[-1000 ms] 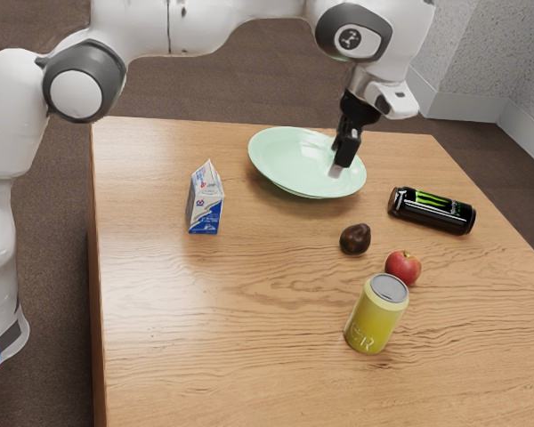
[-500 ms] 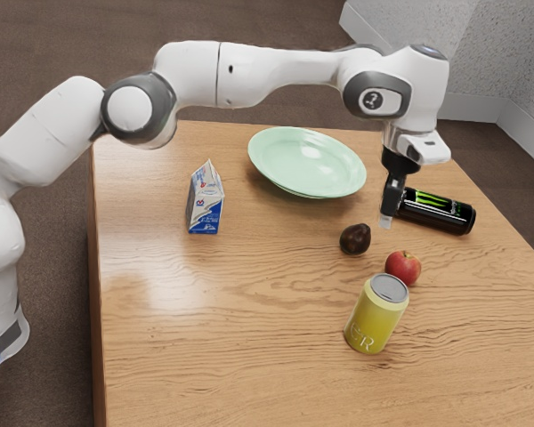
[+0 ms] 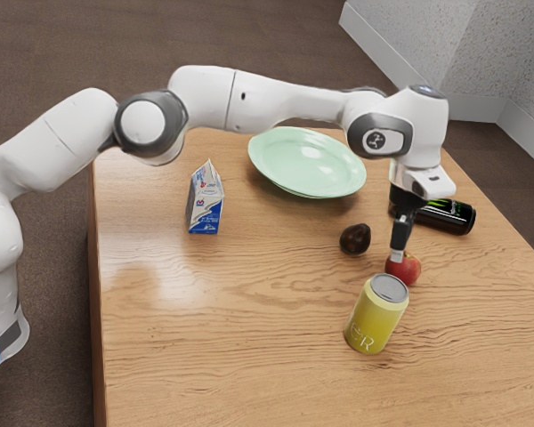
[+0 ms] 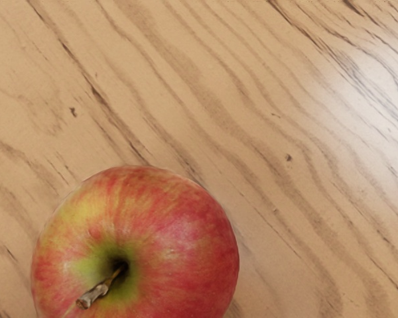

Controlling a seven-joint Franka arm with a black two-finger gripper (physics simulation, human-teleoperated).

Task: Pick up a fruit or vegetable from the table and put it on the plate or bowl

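A red and yellow apple lies on the wooden table toward the exterior view's right. My gripper hangs straight down just above it, its tip touching or nearly touching the apple's top. The wrist view looks down on the apple from close by, stem up, with bare wood around it. A dark brown avocado-like fruit sits a little to the left of the apple. The pale green plate stands empty at the table's back, beyond both fruits.
A black drink can lies on its side right behind my hand. A yellow can stands upright just in front of the apple. A blue and white milk carton stands to the left of the plate.
My hand has travelled from over the plate, past the black can, down to just above the apple. Nothing on the table has moved.
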